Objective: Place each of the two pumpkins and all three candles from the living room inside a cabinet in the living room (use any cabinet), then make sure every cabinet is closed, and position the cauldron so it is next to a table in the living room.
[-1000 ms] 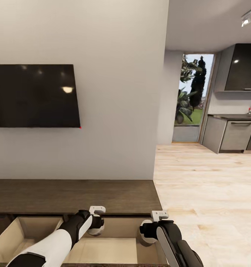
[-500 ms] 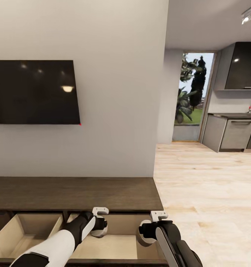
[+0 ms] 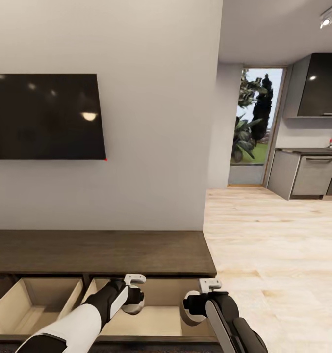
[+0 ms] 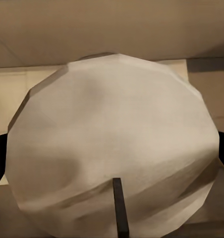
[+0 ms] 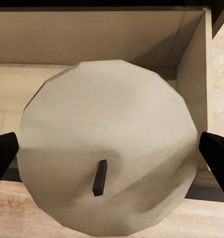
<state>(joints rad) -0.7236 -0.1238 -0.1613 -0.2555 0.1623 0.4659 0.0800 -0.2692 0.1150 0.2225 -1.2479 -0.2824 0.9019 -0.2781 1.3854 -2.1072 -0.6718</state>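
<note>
The robot stands at the long dark cabinet (image 3: pixel 97 255) under the wall TV (image 3: pixel 43 116), with two of its drawers pulled open toward the near side. Each arm carries a candle. The left jaws (image 3: pixel 132 294) are closed on the left candle (image 4: pixel 112 148), a pale stubby cylinder with a dark wick, held over the pale inside of the right-hand open drawer (image 3: pixel 151 318). The right jaws (image 3: pixel 201 299) clamp the right candle (image 5: pixel 109 148) in the same way, over that drawer's right end, near its side wall.

As a judgement, the task is at the candle step: both candles are at the drawer but not yet set down. The drawer to the left (image 3: pixel 33 309) looks bare in the part that shows. Whatever else has been stored cannot be told from here. Still ahead are the release of both candles, the third candle, any pumpkins not yet stored, closing every drawer, and moving the cauldron beside the coffee table.
</note>
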